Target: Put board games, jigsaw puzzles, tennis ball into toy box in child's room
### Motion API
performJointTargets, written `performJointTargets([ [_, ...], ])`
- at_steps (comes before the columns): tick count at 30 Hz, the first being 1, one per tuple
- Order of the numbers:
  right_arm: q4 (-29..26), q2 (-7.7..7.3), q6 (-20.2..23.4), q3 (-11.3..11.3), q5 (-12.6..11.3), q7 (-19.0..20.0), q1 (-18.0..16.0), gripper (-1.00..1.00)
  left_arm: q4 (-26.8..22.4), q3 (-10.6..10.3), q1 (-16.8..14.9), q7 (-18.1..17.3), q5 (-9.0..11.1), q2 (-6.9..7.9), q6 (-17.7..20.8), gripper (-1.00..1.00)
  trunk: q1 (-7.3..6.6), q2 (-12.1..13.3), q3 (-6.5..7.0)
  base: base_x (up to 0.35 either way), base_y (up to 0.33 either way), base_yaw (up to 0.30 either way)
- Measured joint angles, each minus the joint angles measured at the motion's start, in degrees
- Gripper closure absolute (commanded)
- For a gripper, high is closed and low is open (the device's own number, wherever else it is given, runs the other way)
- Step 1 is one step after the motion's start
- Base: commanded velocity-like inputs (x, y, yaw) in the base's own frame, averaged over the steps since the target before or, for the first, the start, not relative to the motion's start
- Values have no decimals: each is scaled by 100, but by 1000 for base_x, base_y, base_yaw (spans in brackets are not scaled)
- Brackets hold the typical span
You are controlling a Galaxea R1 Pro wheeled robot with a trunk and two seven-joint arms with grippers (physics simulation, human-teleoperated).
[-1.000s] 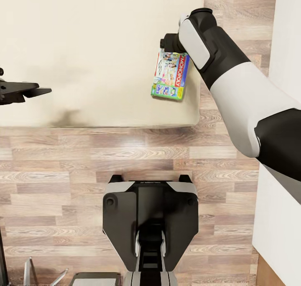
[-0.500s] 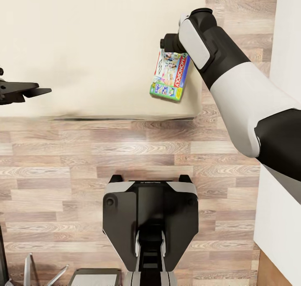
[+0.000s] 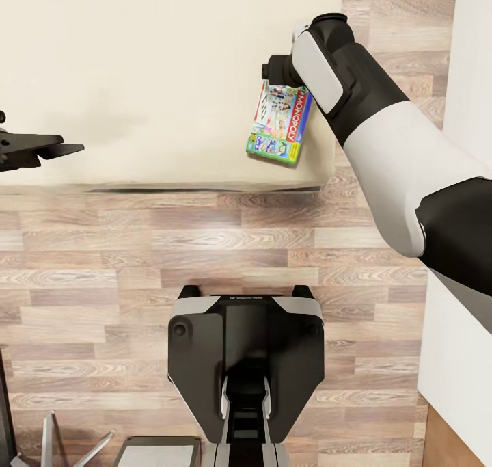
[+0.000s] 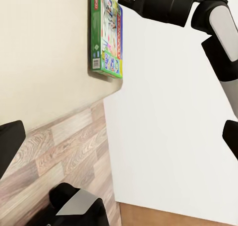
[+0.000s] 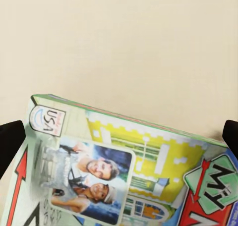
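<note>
Your right gripper [image 3: 273, 77] holds the Monopoly board game [image 3: 279, 124] by its far edge alone above the bed [image 3: 137, 57], so a swing toward the table could work it loose; your left gripper [image 3: 58, 145], wide open, carries nothing.

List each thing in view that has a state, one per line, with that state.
Monopoly board game: lifted off the mattress, tilted, hanging from the right gripper.
Right gripper: shut on the game's top edge.
Left gripper: empty; wide open.
Bed: bare beige mattress, nothing resting on it in view.
</note>
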Motion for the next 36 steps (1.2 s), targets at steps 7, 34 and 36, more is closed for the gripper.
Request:
performJointTargets([
  [7, 0, 0, -1, -1, -3, 0, 0, -100, 1, -1, 2, 0, 1, 0, 0, -100, 1, 0, 0, -115, 43, 0],
  [34, 0, 0, 0, 0, -6, 6, 0, -100, 1, 1, 4, 0, 2, 0, 0, -100, 0, 0, 0, -78, 33, 0],
  [36, 0, 0, 0, 0, -5, 7, 0, -100, 1, 2, 3, 0, 2, 0, 0, -100, 0, 0, 0, -16, 10, 0],
])
